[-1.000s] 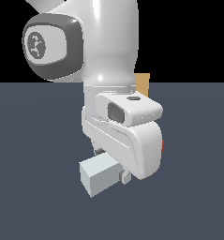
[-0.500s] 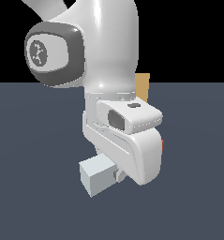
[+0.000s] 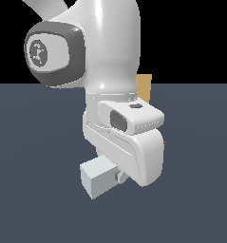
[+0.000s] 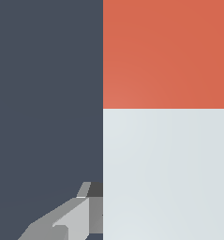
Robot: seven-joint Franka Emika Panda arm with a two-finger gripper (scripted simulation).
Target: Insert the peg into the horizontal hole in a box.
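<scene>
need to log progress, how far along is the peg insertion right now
Done: the arm has come down over the peg, whose pale end juts out under the hand. In hand: securing the grasp; one gripper finger sits beside the bar, but closure cannot be confirmed. Left: carrying it to the box, mostly hidden behind the arm, and inserting it; the hole is out of view.

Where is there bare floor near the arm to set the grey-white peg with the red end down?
Bare dark floor lies wide on the exterior view's left of the white arm, and more on its right, below the tan box. It is crowded under the arm, where the pale grey-white, red-ended peg sits at the gripper.
</scene>
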